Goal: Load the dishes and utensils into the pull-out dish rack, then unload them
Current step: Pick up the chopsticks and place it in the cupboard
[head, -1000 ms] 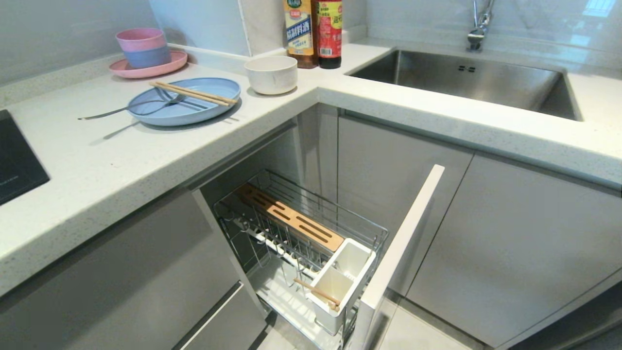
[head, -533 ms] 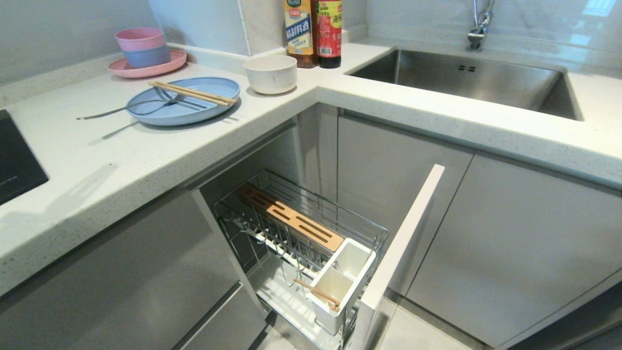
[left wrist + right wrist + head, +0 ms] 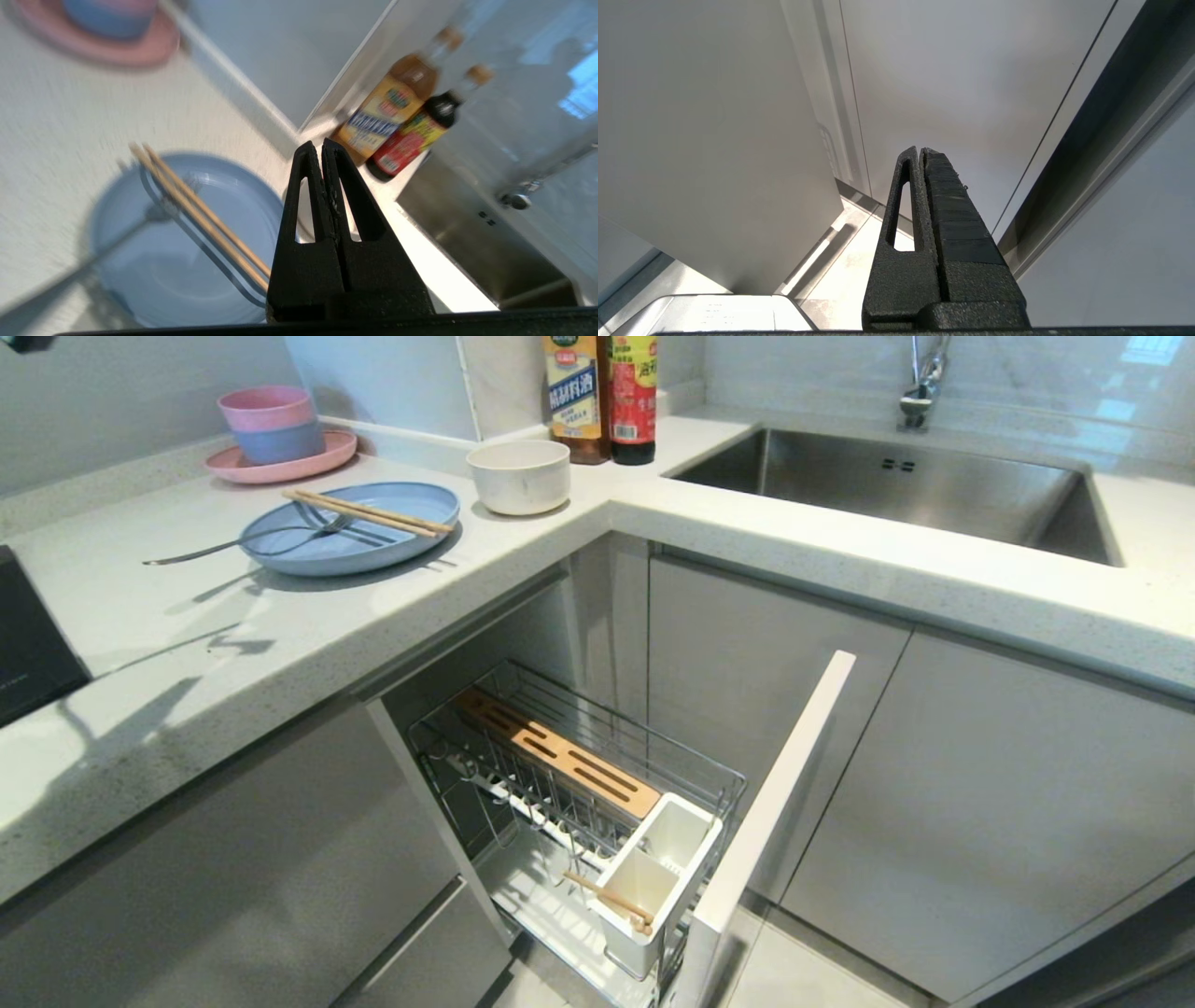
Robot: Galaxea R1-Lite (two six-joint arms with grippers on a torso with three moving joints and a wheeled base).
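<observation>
Left pincer (image 3: 321,148) together, empty, above table; chopsticks (image 3: 198,215) lie lower left of it, long axis diagonal across plate (image 3: 154,284). You approach crosswise.

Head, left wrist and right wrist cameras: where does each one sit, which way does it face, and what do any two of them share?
Head view: high on the robot, looking forward and down at the corner counter, the sink and the pull-out dish rack; a bit of the left gripper shows at the top left corner.
Left wrist view: behind the shut left gripper, above the counter, facing the blue plate with the chopsticks across it.
Right wrist view: behind the shut right gripper, low, facing cabinet fronts.
Shared: head and left wrist both show the blue plate, chopsticks, bottles and sink.
</observation>
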